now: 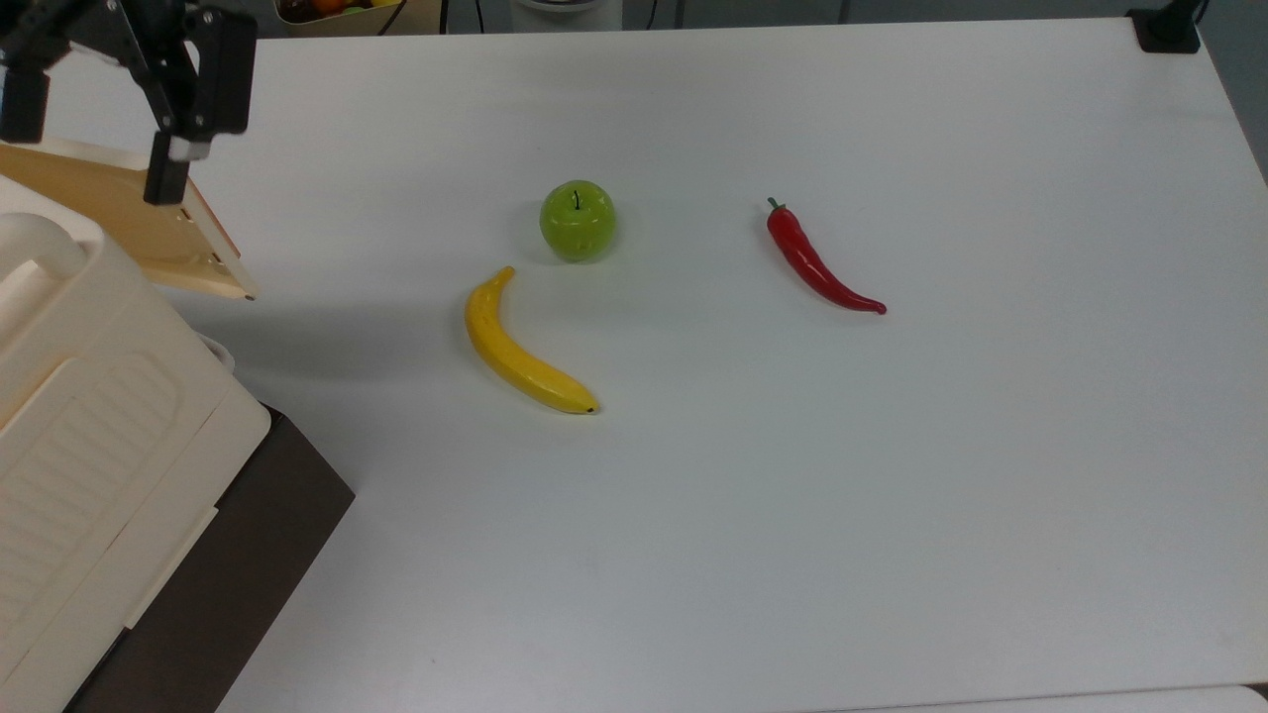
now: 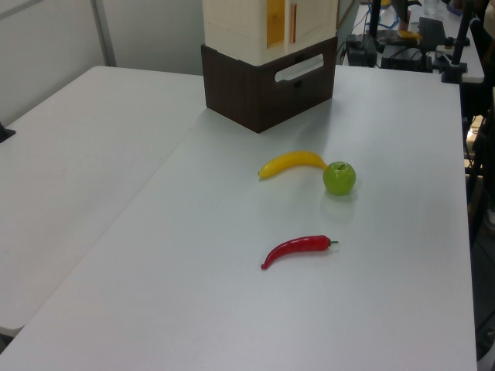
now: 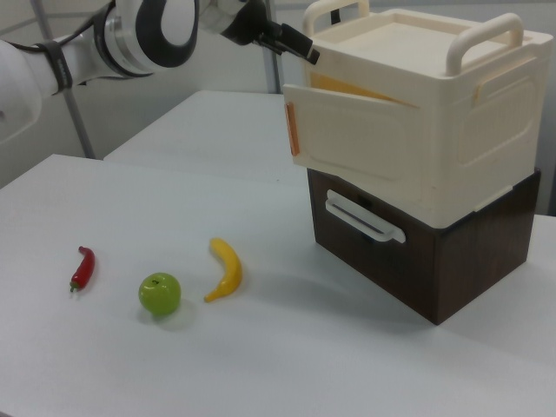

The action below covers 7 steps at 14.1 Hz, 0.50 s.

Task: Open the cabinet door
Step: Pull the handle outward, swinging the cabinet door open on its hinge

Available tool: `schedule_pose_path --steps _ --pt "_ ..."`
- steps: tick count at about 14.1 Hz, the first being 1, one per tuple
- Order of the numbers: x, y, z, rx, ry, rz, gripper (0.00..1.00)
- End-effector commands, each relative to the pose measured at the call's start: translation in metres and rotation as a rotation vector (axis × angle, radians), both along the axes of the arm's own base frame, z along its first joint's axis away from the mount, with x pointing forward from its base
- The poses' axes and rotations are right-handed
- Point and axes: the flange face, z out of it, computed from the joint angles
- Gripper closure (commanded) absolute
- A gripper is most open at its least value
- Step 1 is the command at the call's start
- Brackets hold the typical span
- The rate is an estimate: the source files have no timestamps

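The cream plastic box point(image 3: 434, 130) sits on top of a dark brown cabinet base point(image 3: 426, 252) at the right view's right side of the white worktop point(image 1: 792, 495). The box has two loop handles on its ribbed top. The dark brown base carries a cream bar handle on its front. The inside of the box cannot be made out past the door gap.

The cabinet door point(image 3: 347, 130) is partly open. It is swung out at its free edge, with the tan-yellow inner face point(image 1: 109, 213) exposed in the top view. An orange strip runs along the free edge of the door in the right view.

The pincer point(image 1: 94, 129) is at the top view's upper left, above the free edge of the door. Its two fingers are spread wide apart and hold nothing. One finger tip point(image 1: 163, 183) lies just at the door's free edge; whether it touches cannot be told. In the right view the pincer sits near the top corner of the door.

On the open worktop lie a green apple point(image 1: 578, 220), a yellow banana point(image 1: 520, 347) and a red chilli point(image 1: 817, 262), all well apart from the box.
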Motion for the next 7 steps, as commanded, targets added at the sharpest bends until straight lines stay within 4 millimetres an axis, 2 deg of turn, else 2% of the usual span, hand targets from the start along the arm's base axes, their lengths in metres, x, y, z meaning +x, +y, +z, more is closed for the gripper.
schedule_pose_path --steps 1,3,7 --pt "0.000 0.001 -0.013 -0.035 0.020 0.008 0.00" --pt "0.000 -0.001 -0.025 -0.054 0.066 0.020 0.00" --pt "-0.019 -0.014 -0.019 -0.103 0.233 0.051 0.00"
